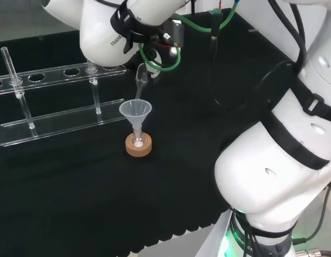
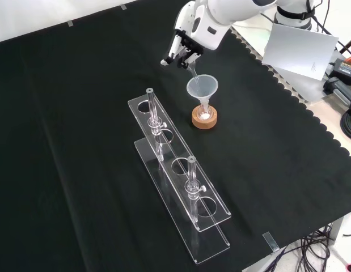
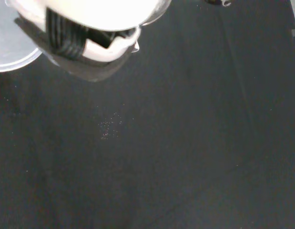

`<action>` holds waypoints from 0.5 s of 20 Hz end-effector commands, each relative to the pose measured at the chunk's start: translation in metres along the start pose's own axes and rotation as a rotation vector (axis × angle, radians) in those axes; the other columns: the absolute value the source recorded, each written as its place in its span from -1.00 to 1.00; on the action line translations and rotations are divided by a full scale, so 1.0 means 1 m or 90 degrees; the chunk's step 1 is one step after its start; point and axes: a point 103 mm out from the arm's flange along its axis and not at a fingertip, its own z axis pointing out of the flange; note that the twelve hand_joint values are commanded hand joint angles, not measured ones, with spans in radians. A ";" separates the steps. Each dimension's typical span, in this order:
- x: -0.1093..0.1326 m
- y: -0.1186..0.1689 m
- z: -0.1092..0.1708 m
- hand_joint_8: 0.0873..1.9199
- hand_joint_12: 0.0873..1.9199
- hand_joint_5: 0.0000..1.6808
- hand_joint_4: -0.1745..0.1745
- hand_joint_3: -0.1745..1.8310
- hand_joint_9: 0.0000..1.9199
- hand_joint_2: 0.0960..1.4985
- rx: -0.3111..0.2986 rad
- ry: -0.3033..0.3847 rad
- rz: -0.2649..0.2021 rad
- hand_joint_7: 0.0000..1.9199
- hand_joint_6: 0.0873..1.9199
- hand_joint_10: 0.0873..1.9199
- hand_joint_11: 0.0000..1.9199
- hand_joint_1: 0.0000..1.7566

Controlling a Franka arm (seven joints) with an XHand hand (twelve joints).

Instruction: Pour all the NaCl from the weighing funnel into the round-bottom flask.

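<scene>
1. While tilted steeply, spout down, the clear weighing funnel [image 1: 140, 81] sits just above the rim of a clear plastic funnel [image 1: 136, 111]; front view puts its tip [image 2: 193, 72] right over that funnel's mouth [image 2: 202, 87].
2. Plastic funnel stands upright w/ its stem in the neck of a small round-bottom flask [image 1: 137, 141], a white patch showing in the flask's bulb. Can't tell how much NaCl is left in the weighing funnel.
3. Flask rests on a cork ring stand [image 1: 139, 146], approx. mid-cloth in head view.
4. Hand [image 2: 184, 48] is above the funnel in front view, fingers curled and pinching the weighing funnel's upper end; a white and black finger [image 3: 97, 43] looms close in wrist view, w/ a clear round rim [image 3: 11, 47] beside it.
5. A few pale specks [image 3: 109, 128] lie on the black cloth [image 3: 195, 143] in wrist view.
6. Clear acrylic tube rack [image 2: 181, 187] stands near the stand, to its left in head view, its holes empty.
7. White arm links [image 1: 283, 155] fill the head view's right side.
</scene>
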 end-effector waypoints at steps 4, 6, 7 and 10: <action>0.015 0.005 -0.004 -1.00 0.40 0.86 1.00 -0.21 0.08 -0.28 -0.018 -0.042 0.003 0.75 -1.00 -0.93 -1.00 0.31; 0.020 0.004 -0.005 -1.00 0.40 0.86 1.00 -0.21 0.08 -0.28 -0.030 -0.060 0.007 0.75 -1.00 -0.93 -1.00 0.31; 0.021 0.004 -0.005 -1.00 0.40 0.86 1.00 -0.21 0.08 -0.28 -0.034 -0.064 0.009 0.75 -1.00 -0.93 -1.00 0.31; 0.021 0.001 -0.005 -1.00 0.40 0.86 1.00 -0.21 0.08 -0.28 -0.044 -0.082 0.010 0.75 -1.00 -0.93 -1.00 0.31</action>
